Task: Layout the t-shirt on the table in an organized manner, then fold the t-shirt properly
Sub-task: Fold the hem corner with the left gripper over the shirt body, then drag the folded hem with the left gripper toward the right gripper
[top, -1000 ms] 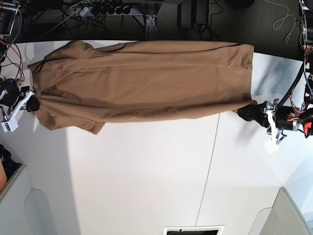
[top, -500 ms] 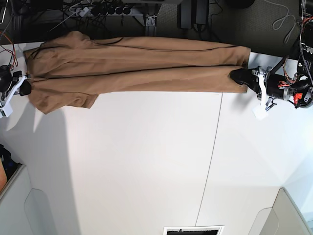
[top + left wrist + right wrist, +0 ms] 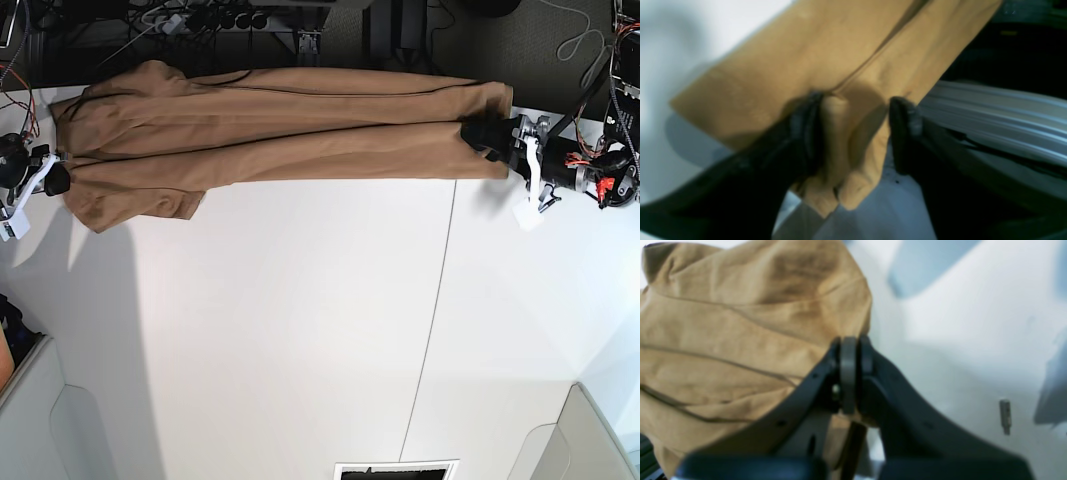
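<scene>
Tabletop (image 3: 300, 340): white, matte, thin dark seam running across it right of centre. Most of its surface bare.

Shirt (image 3: 290, 135): tan-brown, stretched long along the far edge of the tabletop, folded lengthwise into a narrow band. Far side reaches or overhangs the tabletop rim. Long creases run end to end. A short sleeve flap juts toward the near side at the base view's left end. No print visible.

Left hand (image 3: 857, 133): at the shirt's end on the base view's right. Fingers spread apart, a bunched fold of cloth standing between them. One finger (image 3: 806, 133) touches the fold; the other sits apart from it with a gap. Frame blurred; not pinching.

Right hand (image 3: 849, 373): at the opposite end of the shirt. Fingers pressed together, pinching the cloth edge, which bunches in wrinkles just beside the tips.

Around: cables and a power strip (image 3: 200, 18) on the dark floor beyond the far edge; a pale grey panel (image 3: 60, 430) at the near left corner. Nothing lies between the hands but the shirt.
</scene>
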